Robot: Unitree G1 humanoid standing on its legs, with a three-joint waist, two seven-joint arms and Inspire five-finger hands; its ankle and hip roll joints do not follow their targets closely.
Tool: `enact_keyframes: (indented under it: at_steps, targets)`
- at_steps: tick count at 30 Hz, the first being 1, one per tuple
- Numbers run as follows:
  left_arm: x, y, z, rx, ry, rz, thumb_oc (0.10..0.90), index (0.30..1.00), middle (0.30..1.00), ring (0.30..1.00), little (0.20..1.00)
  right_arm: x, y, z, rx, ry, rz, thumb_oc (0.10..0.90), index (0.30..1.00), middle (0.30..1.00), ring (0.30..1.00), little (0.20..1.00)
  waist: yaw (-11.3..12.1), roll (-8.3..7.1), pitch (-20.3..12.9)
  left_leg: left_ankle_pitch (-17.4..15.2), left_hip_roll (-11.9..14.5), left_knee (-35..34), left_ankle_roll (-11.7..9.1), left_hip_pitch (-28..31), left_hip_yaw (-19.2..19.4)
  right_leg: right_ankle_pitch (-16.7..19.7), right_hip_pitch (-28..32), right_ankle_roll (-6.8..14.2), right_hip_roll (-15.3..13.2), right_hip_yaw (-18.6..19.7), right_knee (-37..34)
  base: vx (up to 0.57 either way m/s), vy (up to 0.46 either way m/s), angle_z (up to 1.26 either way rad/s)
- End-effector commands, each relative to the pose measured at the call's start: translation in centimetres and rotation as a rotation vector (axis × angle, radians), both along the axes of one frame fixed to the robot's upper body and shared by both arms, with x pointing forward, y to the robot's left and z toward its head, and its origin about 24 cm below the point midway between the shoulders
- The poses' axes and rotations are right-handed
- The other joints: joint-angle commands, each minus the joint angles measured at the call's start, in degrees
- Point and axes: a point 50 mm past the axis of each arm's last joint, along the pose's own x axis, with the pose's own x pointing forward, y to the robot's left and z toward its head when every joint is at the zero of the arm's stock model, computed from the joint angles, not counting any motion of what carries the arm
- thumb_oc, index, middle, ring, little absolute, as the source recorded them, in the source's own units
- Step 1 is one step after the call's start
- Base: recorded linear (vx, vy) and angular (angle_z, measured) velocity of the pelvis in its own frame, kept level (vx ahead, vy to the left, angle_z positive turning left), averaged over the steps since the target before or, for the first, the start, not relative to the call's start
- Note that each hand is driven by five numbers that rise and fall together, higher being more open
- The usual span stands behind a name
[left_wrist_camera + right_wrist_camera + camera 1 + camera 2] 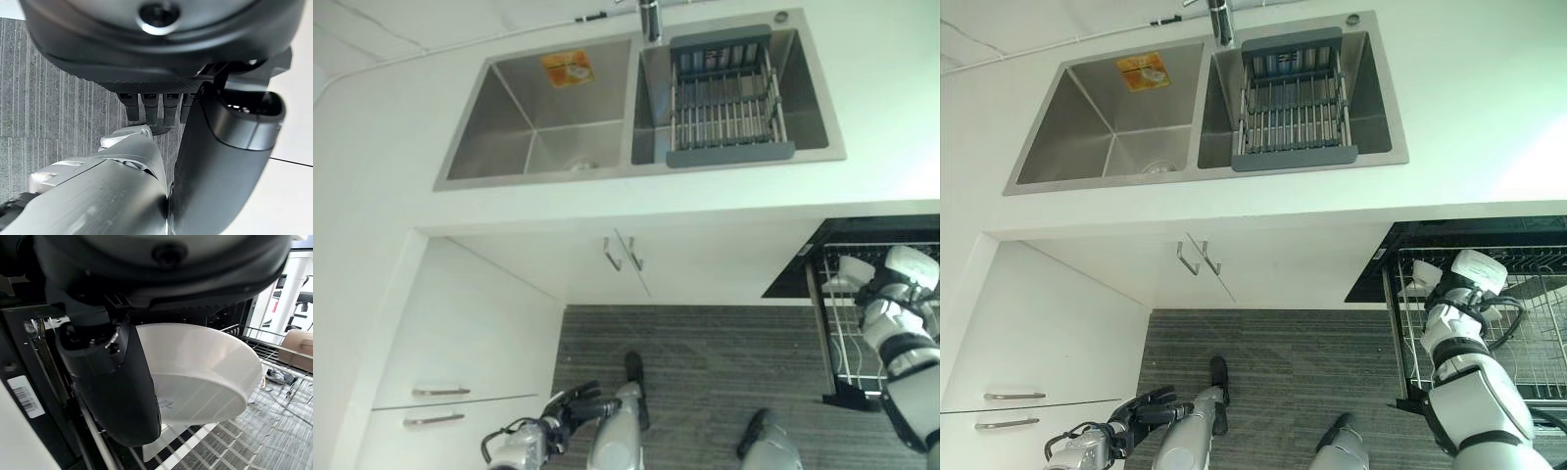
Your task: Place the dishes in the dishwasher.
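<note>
Now right hand (112, 382) pinches white bowl (200, 377), thumb over its rim, holding it tilted above the dishwasher rack (1528, 333), likely to slot it in. Left hand (1141, 409) hangs low by the cabinets, fingers relaxed, holding nothing.

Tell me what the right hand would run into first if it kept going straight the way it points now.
Probably the dishwasher's wire rack. The right hand holds a white bowl over the pulled-out rack, so the bowl would likely touch the wires before the hand does. How far above the wires it is cannot be judged.
</note>
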Motion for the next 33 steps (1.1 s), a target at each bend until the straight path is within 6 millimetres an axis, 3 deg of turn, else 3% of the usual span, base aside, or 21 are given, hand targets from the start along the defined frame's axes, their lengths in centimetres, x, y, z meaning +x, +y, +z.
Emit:
enact_keyframes:
  at_steps: [1, 2, 6, 8, 11, 12, 13, 14, 17, 18, 19, 21, 22, 23, 26, 27, 33]
  targets:
    - [-6.1, 4.2, -1.7, 0.196, 0.247, -0.039, 0.800, 0.900, 0.900, 0.900, 0.900, 2.1, -0.3, 5.4, -0.060, -0.169, -0.029, 0.400, 0.300, 0.300, 0.300, 0.300, 0.46, -3.01, 0.59, -18.76, 2.57, 13.34, -2.38, 4.80, -1.02, 6.76, -0.70, 1.01, -0.07, -1.31, -8.99, -0.05, 0.033, 0.00]
    - [-6.2, 4.0, -1.8, 0.189, 0.247, -0.043, 0.800, 0.900, 0.900, 0.900, 0.900, 1.9, -0.4, 5.0, -0.040, -0.159, -0.046, 0.800, 0.900, 0.900, 0.900, 0.900, 0.27, -2.92, 0.75, -18.89, 2.45, 13.34, -2.35, 4.56, -0.85, 6.82, -1.14, 1.05, -0.19, -1.06, -8.99, -0.04, 0.026, -0.01]
    - [-6.6, 3.8, -2.0, 0.183, 0.248, -0.063, 0.800, 0.900, 0.900, 0.900, 0.900, 1.6, -0.6, 4.2, -0.001, -0.142, -0.072, 0.800, 0.900, 0.900, 0.900, 0.900, 0.03, -3.01, 0.55, -20.35, 2.67, 13.34, -2.92, 5.47, -0.86, 5.77, -0.87, 1.90, 0.19, -0.09, -8.99, 0.05, 0.027, 0.01]
    - [-6.5, 3.7, -2.0, 0.181, 0.242, -0.065, 0.800, 0.900, 0.900, 0.900, 0.900, 1.6, -0.6, 4.2, 0.004, -0.138, -0.072, 0.800, 0.900, 0.900, 0.900, 0.900, -0.14, -3.22, 0.82, -19.09, 2.69, 13.34, -2.47, 4.84, -0.31, 6.86, -1.51, 0.98, -0.01, -0.69, -8.99, -0.05, 0.008, -0.06]
    - [-6.0, 3.7, -1.9, 0.184, 0.230, -0.071, 0.800, 0.900, 0.900, 0.900, 0.900, 1.3, -1.0, 3.9, 0.045, -0.112, -0.095, 0.800, 0.900, 0.900, 0.900, 0.900, -0.37, -3.43, 0.73, -20.44, 2.93, 13.34, -3.03, 5.52, -0.55, 5.80, -1.32, 1.89, 0.43, 0.33, -8.99, -0.02, 0.009, -0.12]
    - [-5.7, 3.7, -1.8, 0.185, 0.222, -0.070, 0.800, 0.900, 0.900, 0.900, 0.900, 1.1, -1.1, 3.8, 0.057, -0.103, -0.104, 0.800, 0.900, 0.900, 0.900, 0.900, -0.71, -3.66, 1.06, -19.20, 2.97, 13.34, -2.58, 4.90, -0.02, 6.91, -2.04, 0.98, 0.29, -0.16, -8.99, -0.02, 0.008, -0.07]
    - [-5.7, 3.7, -1.8, 0.185, 0.223, -0.071, 0.800, 0.900, 0.900, 0.900, 0.900, 1.1, -1.2, 3.7, 0.060, -0.097, -0.106, 0.800, 0.900, 0.900, 0.900, 0.900, -0.66, -3.58, 0.82, -20.51, 3.00, 13.34, -3.05, 5.58, -0.47, 5.82, -1.52, 1.87, 0.58, 0.58, -8.99, -0.10, -0.005, -0.02]
    - [-5.5, 3.7, -1.8, 0.185, 0.220, -0.074, 0.800, 0.900, 0.900, 0.900, 0.900, 1.0, -1.3, 3.7, 0.067, -0.089, -0.112, 0.800, 0.900, 0.900, 0.900, 0.900, -0.87, -3.73, 1.12, -19.25, 2.95, 13.34, -2.59, 4.96, 0.04, 6.91, -2.14, 0.96, 0.38, 0.01, -8.99, 0.00, 0.000, 0.00]
    - [-5.3, 3.7, -1.7, 0.186, 0.219, -0.078, 0.800, 0.900, 0.900, 0.900, 0.900, 0.8, -1.4, 3.5, 0.079, -0.076, -0.127, 0.800, 0.900, 0.900, 0.900, 0.900, -1.05, -3.84, 1.18, -19.34, 2.94, 13.34, -2.59, 5.00, 0.17, 6.90, -2.28, 0.94, 0.46, 0.16, -8.99, -0.01, 0.006, -0.01]
    - [-5.4, 3.8, -1.7, 0.182, 0.226, -0.082, 0.800, 0.900, 0.900, 0.900, 0.900, 0.6, -1.5, 3.3, 0.099, -0.084, -0.138, 0.800, 0.900, 0.900, 0.900, 0.900, -1.15, -3.86, 0.86, -20.69, 3.02, 13.34, -3.08, 5.80, -0.16, 5.71, -1.72, 1.76, 0.88, 0.99, -8.99, 0.00, 0.020, -0.04]
    - [-5.3, 3.7, -1.7, 0.182, 0.226, -0.086, 0.800, 0.900, 0.900, 0.900, 0.900, 0.6, -1.6, 3.4, 0.101, -0.094, -0.139, 0.800, 0.900, 0.900, 0.900, 0.900, -1.38, -4.07, 1.07, -19.44, 3.08, 13.34, -2.62, 5.29, 0.44, 6.81, -2.26, 0.84, 0.69, 0.36, -8.99, 0.09, 0.035, 0.00]
    - [-5.4, 3.7, -1.7, 0.178, 0.231, -0.088, 0.800, 0.900, 0.900, 0.900, 0.900, 0.8, -1.6, 3.7, 0.088, -0.113, -0.126, 0.800, 0.900, 0.900, 0.900, 0.900, -1.46, -4.15, 0.63, -20.77, 3.24, 13.34, -3.15, 6.15, 0.17, 5.58, -1.60, 1.69, 1.15, 1.17, -8.99, 0.01, 0.016, -0.08]
    - [-5.3, 3.5, -1.7, 0.177, 0.230, -0.097, 0.800, 0.900, 0.900, 0.900, 0.900, 0.9, -1.4, 3.7, 0.135, -0.144, -0.122, 0.800, 0.900, 0.900, 0.900, 0.900, -1.69, -4.39, 0.88, -19.52, 3.23, 13.34, -2.71, 5.57, 0.52, 6.51, -2.01, 0.70, 1.23, 0.68, -8.99, 0.02, 0.017, -0.12]
    - [-5.4, 3.5, -1.8, 0.176, 0.233, -0.097, 0.800, 0.900, 0.900, 0.900, 0.900, 1.1, -1.3, 4.0, 0.118, -0.165, -0.105, 0.800, 0.900, 0.900, 0.900, 0.900, -1.77, -4.50, 0.54, -20.72, 3.39, 13.34, -3.26, 6.46, 0.28, 5.39, -1.33, 1.58, 1.57, 1.39, -8.99, 0.04, 0.027, -0.13]
    - [-5.5, 3.3, -1.8, 0.172, 0.235, -0.100, 0.800, 0.900, 0.900, 0.900, 0.900, 1.5, -0.9, 4.3, 0.197, -0.244, -0.114, 0.800, 0.900, 0.900, 0.900, 0.900, -2.23, -4.91, 0.24, -20.81, 3.73, 13.34, -3.42, 7.10, 0.54, 5.18, -0.94, 1.51, 2.02, 1.51, -8.99, 0.03, 0.025, -0.12]
    - [-5.5, 3.0, -1.9, 0.169, 0.235, -0.099, 0.800, 0.900, 0.900, 0.900, 0.900, 1.6, -0.6, 4.2, 0.222, -0.279, -0.103, 0.800, 0.900, 0.900, 0.900, 0.900, -2.86, -5.32, 0.18, -19.48, 3.89, 13.34, -2.98, 6.69, 1.27, 6.26, -1.48, 0.51, 2.15, 1.07, -8.99, -0.05, 0.028, -0.10]
    - [-6.2, 2.6, -2.2, 0.159, 0.240, -0.063, 0.800, 0.900, 0.900, 0.900, 0.900, 1.9, 1.0, 4.2, 0.357, -0.483, -0.074, 0.800, 0.900, 0.900, 0.900, 0.900, -5.47, -6.27, -0.68, -19.83, 4.78, 13.34, -3.19, 8.55, 2.74, 5.63, -0.70, -0.14, 3.44, 2.21, -8.99, 0.03, 0.062, -0.04]
